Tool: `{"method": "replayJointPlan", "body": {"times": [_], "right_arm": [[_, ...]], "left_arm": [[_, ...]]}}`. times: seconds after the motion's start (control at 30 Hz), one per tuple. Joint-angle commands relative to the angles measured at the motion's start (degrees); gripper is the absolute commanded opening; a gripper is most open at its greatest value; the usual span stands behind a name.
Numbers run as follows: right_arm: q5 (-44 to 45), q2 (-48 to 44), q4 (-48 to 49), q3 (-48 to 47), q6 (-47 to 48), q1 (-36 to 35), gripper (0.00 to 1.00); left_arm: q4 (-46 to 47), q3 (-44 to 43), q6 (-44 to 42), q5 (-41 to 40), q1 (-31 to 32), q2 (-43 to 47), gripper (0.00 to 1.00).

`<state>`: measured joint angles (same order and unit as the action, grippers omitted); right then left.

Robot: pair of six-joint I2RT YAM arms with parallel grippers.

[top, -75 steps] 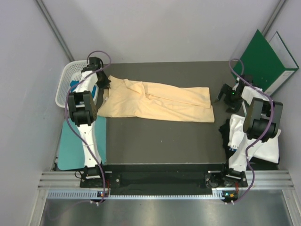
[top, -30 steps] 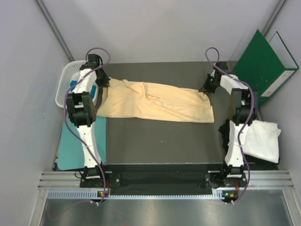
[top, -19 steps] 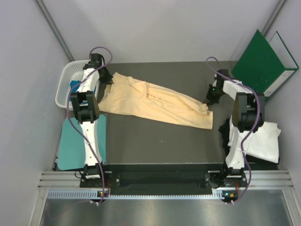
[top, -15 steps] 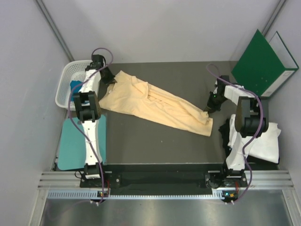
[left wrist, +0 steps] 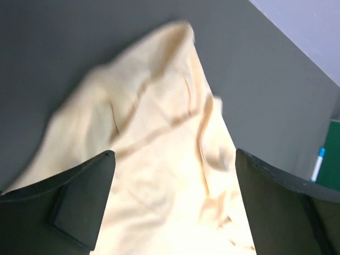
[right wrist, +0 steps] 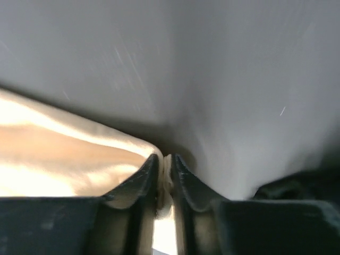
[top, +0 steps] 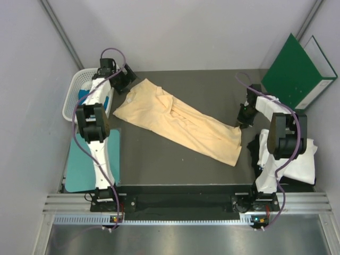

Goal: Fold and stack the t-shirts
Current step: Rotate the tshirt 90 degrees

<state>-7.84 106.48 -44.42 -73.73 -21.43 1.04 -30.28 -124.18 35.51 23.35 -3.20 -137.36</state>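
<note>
You have the peach-yellow t-shirt lying diagonally between your claws, its near corner pinched in the almost closed right gripper, its far end just below the wide-open, empty left gripper, and no readable writing shows anywhere.

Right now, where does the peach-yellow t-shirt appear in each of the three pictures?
Top view: the peach-yellow t-shirt lies diagonally across the table, from far left to near right.
Left wrist view: it fills the middle, between the open fingers.
Right wrist view: lower left, its corner between the nearly closed fingers.
Shared landmark: the dark table.
</note>
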Motion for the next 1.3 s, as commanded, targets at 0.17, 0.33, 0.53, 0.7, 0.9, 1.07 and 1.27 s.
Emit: {"method": "replayJointPlan", "body": {"times": [0.17,0.33,0.53,0.7,0.9,1.07,1.27], "right_arm": [[11.5,9.0,0.9,-12.4,1.4,1.3,0.35],[17.1,9.8,-0.2,-15.0,2.0,2.0,0.64],[19.3,4.8,0.5,-15.3,3.8,2.1,0.99],[15.2,1.5,1.2,-15.4,4.5,2.2,1.00],[8.3,0.0,3.6,-12.7,3.9,2.1,1.00],[6.2,-0.3,3.4,-11.2,4.8,2.1,1.00],[2.6,-2.5,4.6,-9.5,4.6,2.1,1.00]], "left_arm": [[5.7,36.6,2.3,5.6,13.1,28.3,0.99],[9.5,53.1,9.2,5.7,20.3,32.9,0.99],[13.0,63.8,16.0,4.3,27.2,35.5,0.95],[15.1,69.1,19.7,0.6,30.2,36.6,0.90],[19.6,71.8,22.9,-0.5,30.7,31.8,0.66],[20.4,68.0,23.0,-2.0,31.6,25.1,0.42],[19.4,61.8,22.9,-3.7,32.5,18.1,0.34]]}}
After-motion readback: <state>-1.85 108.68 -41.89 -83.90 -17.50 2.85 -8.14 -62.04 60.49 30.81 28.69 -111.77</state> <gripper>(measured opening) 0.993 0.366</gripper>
